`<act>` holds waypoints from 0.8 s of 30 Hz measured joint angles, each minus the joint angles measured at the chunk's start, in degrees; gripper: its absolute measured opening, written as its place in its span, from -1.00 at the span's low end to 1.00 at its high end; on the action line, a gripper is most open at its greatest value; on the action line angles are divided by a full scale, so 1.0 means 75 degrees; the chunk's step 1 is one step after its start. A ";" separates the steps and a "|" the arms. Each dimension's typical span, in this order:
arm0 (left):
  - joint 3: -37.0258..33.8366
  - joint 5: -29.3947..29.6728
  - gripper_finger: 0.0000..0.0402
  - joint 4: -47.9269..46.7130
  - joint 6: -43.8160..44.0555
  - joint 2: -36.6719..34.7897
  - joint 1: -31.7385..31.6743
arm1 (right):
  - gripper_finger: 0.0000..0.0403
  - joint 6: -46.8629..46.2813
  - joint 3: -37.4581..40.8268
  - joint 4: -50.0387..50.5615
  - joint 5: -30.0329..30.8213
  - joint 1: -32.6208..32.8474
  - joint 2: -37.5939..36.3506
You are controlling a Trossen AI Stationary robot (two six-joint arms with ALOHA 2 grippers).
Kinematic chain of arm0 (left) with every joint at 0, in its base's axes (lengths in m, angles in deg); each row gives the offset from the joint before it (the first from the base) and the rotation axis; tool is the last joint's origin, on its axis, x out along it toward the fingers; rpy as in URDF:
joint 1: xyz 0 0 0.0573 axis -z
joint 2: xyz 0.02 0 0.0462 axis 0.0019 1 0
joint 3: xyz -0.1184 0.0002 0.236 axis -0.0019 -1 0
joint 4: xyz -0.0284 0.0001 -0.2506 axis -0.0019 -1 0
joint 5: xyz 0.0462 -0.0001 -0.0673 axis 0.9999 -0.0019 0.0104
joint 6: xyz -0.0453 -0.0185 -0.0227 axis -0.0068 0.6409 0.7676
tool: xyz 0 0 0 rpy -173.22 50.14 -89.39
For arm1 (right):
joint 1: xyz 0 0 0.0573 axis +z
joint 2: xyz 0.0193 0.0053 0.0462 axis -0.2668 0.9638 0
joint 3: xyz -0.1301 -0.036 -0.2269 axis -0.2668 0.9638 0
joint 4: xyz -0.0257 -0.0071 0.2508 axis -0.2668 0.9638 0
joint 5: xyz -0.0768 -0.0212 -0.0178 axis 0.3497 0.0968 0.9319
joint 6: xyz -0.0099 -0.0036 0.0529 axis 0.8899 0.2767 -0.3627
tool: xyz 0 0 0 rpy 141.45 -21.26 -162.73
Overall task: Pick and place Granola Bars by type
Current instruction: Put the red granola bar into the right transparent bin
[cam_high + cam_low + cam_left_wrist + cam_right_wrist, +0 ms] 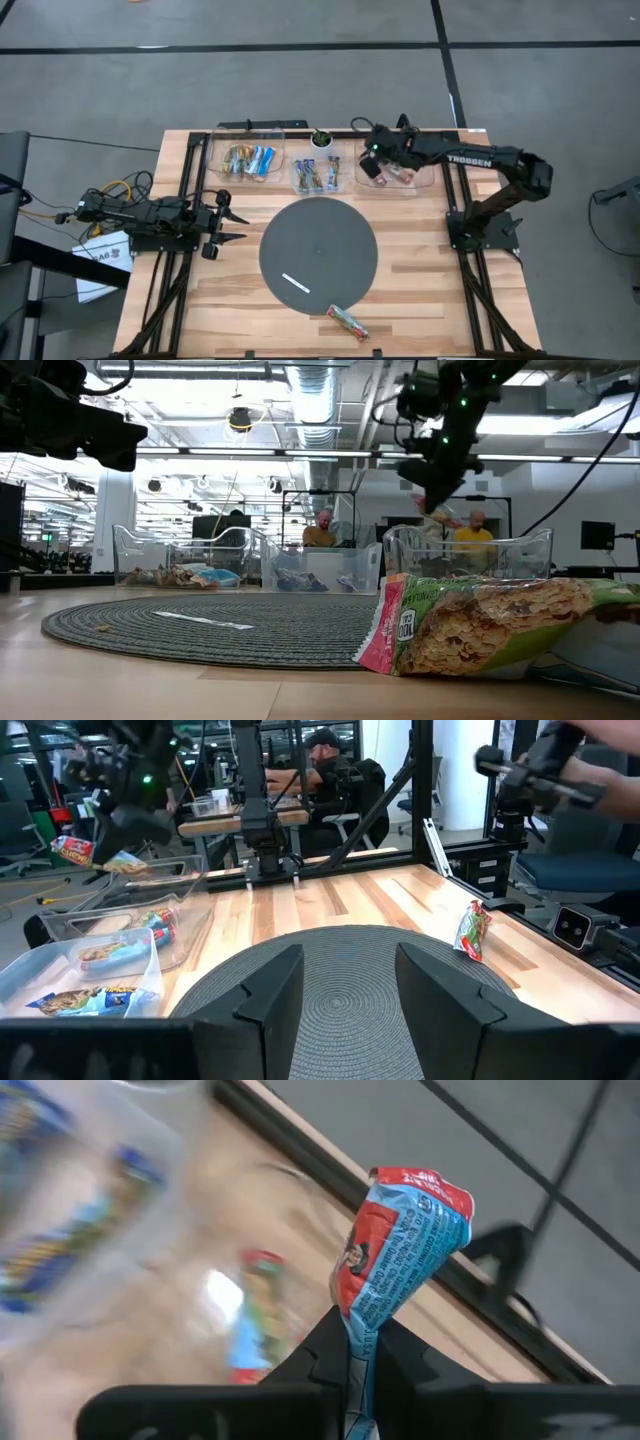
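My right gripper (375, 160) hangs above the right-hand clear bin (420, 185) at the table's far edge, shut on a blue-and-red wrapped granola bar (400, 1240). That bin holds a few bars (250, 1320) of similar colours. The left bin (245, 160) and the middle bin (315, 175) hold other bars. One green-and-red bar (347, 322) lies flat on the wood near the table's front edge, seen close in the low view (490, 625). My left gripper (225, 222) waits open at the table's left side, pointing level toward the round mat. My right gripper pinches one end of the blue-and-red bar (362, 1330) between its two fingers. The fingers slant downward from the table's right side. The bar sticks out beyond the fingertips, lifted clear above the right bin; its free end (415, 1190) is crumpled.
A dark round woven mat (318, 252) fills the table's middle, with a thin white strip (297, 283) lying on it. A small white cup (321, 139) stands behind the middle bin. People sit in the room beyond the table (322, 530).
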 joint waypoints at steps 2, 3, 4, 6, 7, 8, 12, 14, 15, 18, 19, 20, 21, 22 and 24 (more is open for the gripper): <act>0.0000 0.0000 -0.24 -0.0001 0.0000 0.0000 0.0002 | -0.93 0.0026 0.0000 0.0320 0.0089 -0.0300 0.0000; 0.0000 0.0001 -0.24 0.0001 0.0000 0.0000 0.0002 | -0.94 0.0090 0.0002 0.0482 0.0090 -0.0435 0.0000; 0.0000 -0.0001 -0.24 0.0001 0.0000 0.0000 0.0001 | -0.94 0.0129 0.0003 0.0586 0.0096 -0.0554 0.0000; 0.0000 -0.0001 -0.24 0.0001 0.0000 0.0000 -0.0001 | -0.94 0.0132 0.0072 0.0666 0.0108 -0.0743 0.0000; 0.0000 0.0001 -0.24 0.0001 0.0000 0.0000 0.0000 | -0.94 0.0132 0.0116 0.0728 0.0100 -0.0820 0.0000; 0.0000 -0.0001 -0.24 0.0000 0.0001 0.0000 -0.0001 | -0.93 0.0132 0.0174 0.0760 0.0093 -0.0894 0.0000; 0.0000 0.0000 -0.24 0.0000 0.0001 0.0000 -0.0001 | -0.91 0.0132 0.0435 0.0776 0.0084 -0.1116 0.0026; 0.0000 -0.0001 -0.24 -0.0001 0.0000 0.0000 -0.0001 | -0.92 0.0129 0.0464 0.0793 0.0065 -0.1183 0.0147; 0.0000 -0.0001 -0.24 0.0001 0.0000 0.0000 -0.0001 | -0.92 0.0132 0.0469 0.0823 0.0007 -0.1232 0.0210; 0.0000 -0.0003 -0.24 -0.0001 0.0001 0.0000 0.0000 | -0.93 0.0133 0.0466 0.0689 -0.0135 -0.1312 0.0477; 0.0000 -0.0003 -0.24 0.0000 0.0000 0.0000 -0.0001 | -0.93 0.0135 0.0466 0.0695 -0.0150 -0.1313 0.0573; 0.0000 -0.0001 -0.24 0.0000 0.0000 0.0000 0.0000 | -0.93 0.0135 0.0466 0.0680 -0.0176 -0.1319 0.0665; 0.0000 -0.0001 -0.24 0.0001 0.0002 0.0000 0.0000 | -0.93 0.0135 0.0466 0.0667 -0.0209 -0.1338 0.0758; 0.0000 0.0000 -0.24 -0.0002 0.0000 0.0000 0.0000 | -0.92 0.0140 0.0466 0.0678 -0.0276 -0.1365 0.0857; 0.0000 0.0004 -0.24 0.0001 0.0001 0.0000 0.0001 | -0.91 0.0171 0.0466 0.0681 -0.0401 -0.1383 0.1052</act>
